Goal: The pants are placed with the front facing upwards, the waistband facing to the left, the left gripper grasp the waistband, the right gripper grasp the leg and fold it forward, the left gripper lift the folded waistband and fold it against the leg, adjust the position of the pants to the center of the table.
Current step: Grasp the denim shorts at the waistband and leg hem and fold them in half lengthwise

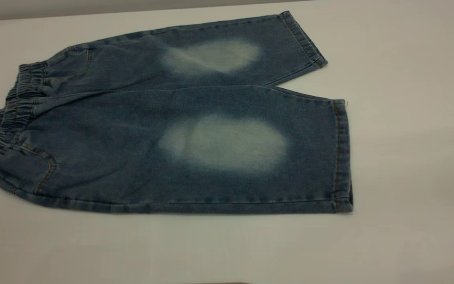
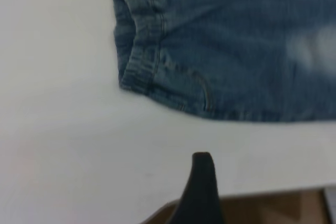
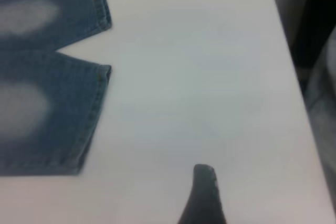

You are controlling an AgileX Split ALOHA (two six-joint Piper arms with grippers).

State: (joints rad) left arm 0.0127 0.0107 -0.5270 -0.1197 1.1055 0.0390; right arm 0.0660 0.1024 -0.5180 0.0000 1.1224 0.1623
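Observation:
The pants (image 1: 179, 130) lie flat on the table (image 1: 408, 157), front up, a pale oval on each leg. The waistband (image 1: 10, 118) points left and both leg hems (image 1: 341, 157) point right. Neither gripper appears in the exterior view. The left gripper (image 2: 257, 187) hovers over bare table near the front edge, short of the waistband (image 2: 134, 51); only one black finger (image 2: 202, 182) shows, with nothing beside it. The right gripper (image 3: 239, 187) hovers over bare table to the right of the leg hems (image 3: 97, 103); one scuffed finger (image 3: 203, 192) shows, holding nothing.
The table's front edge (image 2: 273, 190) runs close by the left gripper, with brown floor below it. The table's right edge (image 3: 289, 66) borders dark and grey shapes. Bare white tabletop surrounds the pants on all sides.

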